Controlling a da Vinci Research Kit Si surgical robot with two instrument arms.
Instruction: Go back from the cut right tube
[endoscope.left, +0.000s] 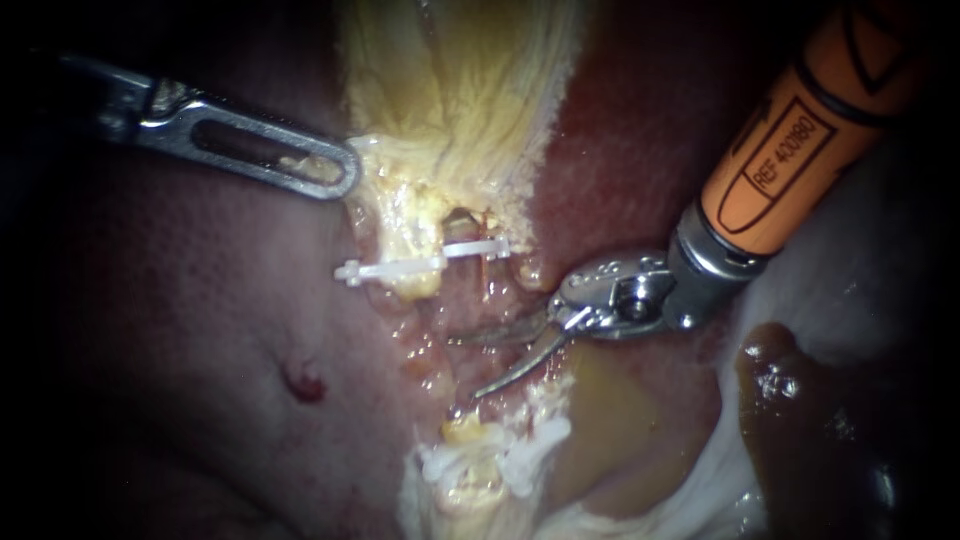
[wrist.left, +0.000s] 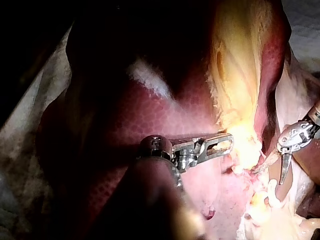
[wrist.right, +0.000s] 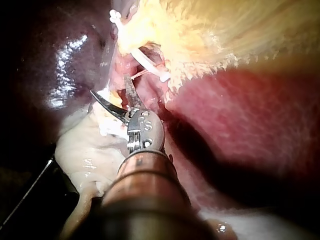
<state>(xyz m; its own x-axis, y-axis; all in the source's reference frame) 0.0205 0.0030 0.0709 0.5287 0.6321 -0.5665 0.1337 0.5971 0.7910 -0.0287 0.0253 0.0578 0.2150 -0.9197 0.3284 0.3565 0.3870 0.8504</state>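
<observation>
Over wet liver (endoscope.left: 180, 300), your right instrument (endoscope.left: 466, 366) has blades spread beside the cut tube (endoscope.left: 462, 222), likely soft, slick, easily torn, so grab nothing, back out clear.

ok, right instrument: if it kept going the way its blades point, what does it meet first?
Probably the raw tissue just ahead of the open blades of the right instrument. The white clip may lie near that line; depth is unclear.

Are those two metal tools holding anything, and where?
The left instrument pinches the gallbladder by its edge. The right instrument is open and holds nothing.
</observation>
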